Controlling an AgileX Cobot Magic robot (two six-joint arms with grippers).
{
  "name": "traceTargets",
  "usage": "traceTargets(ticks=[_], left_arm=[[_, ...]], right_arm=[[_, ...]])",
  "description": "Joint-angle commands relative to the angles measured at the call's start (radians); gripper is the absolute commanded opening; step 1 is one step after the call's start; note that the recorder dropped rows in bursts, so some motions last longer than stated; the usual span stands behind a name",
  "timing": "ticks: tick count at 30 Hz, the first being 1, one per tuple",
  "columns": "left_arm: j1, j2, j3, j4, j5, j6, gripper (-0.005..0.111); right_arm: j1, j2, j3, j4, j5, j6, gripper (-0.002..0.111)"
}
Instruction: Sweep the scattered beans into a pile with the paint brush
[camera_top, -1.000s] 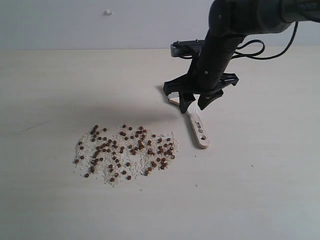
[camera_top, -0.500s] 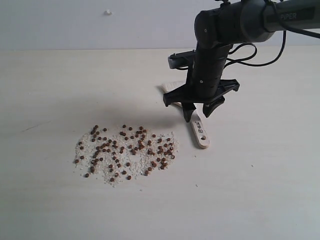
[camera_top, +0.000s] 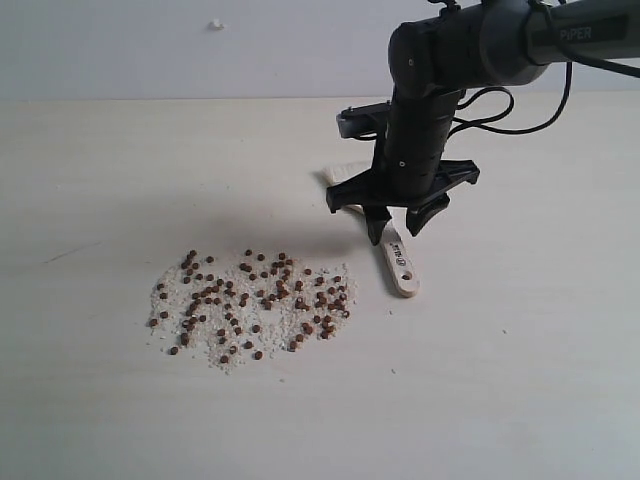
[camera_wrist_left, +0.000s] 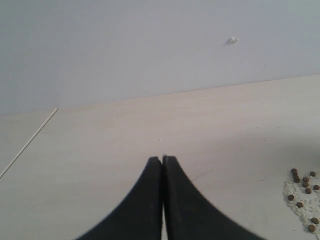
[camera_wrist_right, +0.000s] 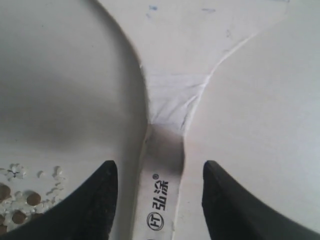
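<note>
Pale wood-coloured table (camera_top: 520, 380) seen from an outside camera, with a plain grey wall behind it. A paint brush (camera_top: 400, 265) lies flat right of centre. The end of its light wooden handle, which has a hole, points toward the camera, and its head is mostly hidden behind a black robot arm (camera_top: 430, 110). White lettering high on that arm reads "PIPER".

The right tool (camera_top: 397, 231) points down over the handle with its two fingers spread wide, one on each side of the wood. In the right wrist view the right tool (camera_wrist_right: 159, 170) has a clear gap between each finger and the handle, so it grips nothing. Printed on the handle there is a circled "HT" logo, then the characters "弘涂" and a small registered mark. In the outside view the same print is too small to read.

Left of the brush and near its handle end, the beans (camera_top: 250, 300) lie loosely scattered: dozens of small reddish-brown beads on a patch of whitish crumbs (camera_top: 215, 355).

The left wrist view shows the left tool (camera_wrist_left: 162, 167) with its black fingers pressed together, holding nothing, above bare table. A few beans (camera_wrist_left: 302, 192) show at the edge of that picture.
</note>
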Motion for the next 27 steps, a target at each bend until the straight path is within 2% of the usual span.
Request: traceTargets(ticks=[1, 17, 21, 23, 25, 27], left_arm=[[-0.004, -0.006, -0.001, -0.008, -0.003, 0.002, 0.0], [-0.004, -0.006, -0.001, -0.008, -0.003, 0.002, 0.0], [-0.004, -0.006, -0.001, -0.008, -0.003, 0.002, 0.0], [-0.004, -0.006, -0.001, -0.008, -0.003, 0.002, 0.0], [-0.004, -0.006, -0.001, -0.008, -0.003, 0.002, 0.0], [-0.004, -0.006, -0.001, -0.008, -0.003, 0.002, 0.0]], right_arm=[[0.001, 0.001, -0.008, -0.002, 0.003, 0.007, 0.05], [0.001, 0.067, -0.008, 0.001, -0.006, 0.018, 0.05], [0.001, 0.067, -0.008, 0.001, -0.006, 0.018, 0.046], [0.001, 0.067, -0.008, 0.001, -0.006, 0.018, 0.038], [0.001, 0.067, -0.008, -0.001, -0.006, 0.018, 0.024], [0.001, 0.067, -0.008, -0.001, -0.006, 0.003, 0.002]])
